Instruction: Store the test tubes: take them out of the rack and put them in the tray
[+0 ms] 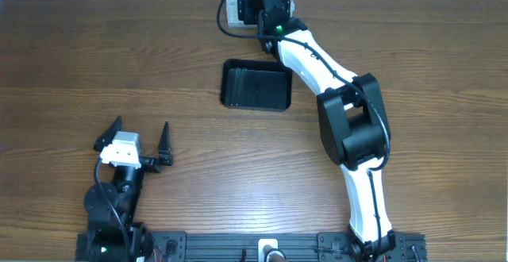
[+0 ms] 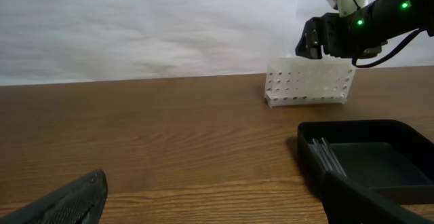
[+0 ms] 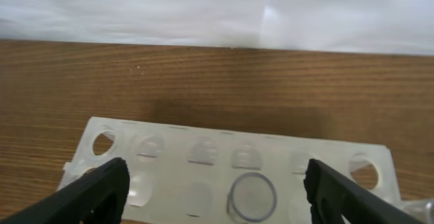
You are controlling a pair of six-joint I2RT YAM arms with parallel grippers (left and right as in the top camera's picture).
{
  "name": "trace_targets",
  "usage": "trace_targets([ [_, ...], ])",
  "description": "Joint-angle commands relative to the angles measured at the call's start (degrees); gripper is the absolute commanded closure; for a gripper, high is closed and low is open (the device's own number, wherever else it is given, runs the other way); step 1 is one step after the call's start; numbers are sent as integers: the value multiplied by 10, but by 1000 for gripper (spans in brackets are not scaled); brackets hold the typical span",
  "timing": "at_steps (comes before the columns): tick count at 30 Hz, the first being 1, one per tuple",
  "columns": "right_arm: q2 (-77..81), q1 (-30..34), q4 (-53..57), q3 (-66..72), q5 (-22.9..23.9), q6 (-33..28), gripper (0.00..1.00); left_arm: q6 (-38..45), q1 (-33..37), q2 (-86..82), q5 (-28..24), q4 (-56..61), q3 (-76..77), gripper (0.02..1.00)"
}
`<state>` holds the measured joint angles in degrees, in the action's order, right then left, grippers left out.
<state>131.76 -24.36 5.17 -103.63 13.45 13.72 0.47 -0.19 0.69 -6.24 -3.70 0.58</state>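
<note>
While the right tool (image 3: 217,187) hangs spread over the rack (image 3: 169,149), the left tool (image 1: 141,127) gapes, well apart.

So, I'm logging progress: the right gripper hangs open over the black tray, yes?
Not the tray. The right gripper hangs open over the white rack, as the right wrist view shows. The black tray lies apart from it, nearer the arms' bases.

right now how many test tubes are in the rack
1: a test tube in a hole of the rack, under the right gripper. Other holes look empty, but part of it is cut off; more may be hidden.
</note>
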Motion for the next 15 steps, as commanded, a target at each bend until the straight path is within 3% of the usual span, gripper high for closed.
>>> trace_targets([
  [1,9,4,4,-17,27,4,251,6,3,-5,-8,-2,-2,18],
  [15,9,4,10,-17,36,3,562,6,3,-5,-7,-2,-2,18],
])
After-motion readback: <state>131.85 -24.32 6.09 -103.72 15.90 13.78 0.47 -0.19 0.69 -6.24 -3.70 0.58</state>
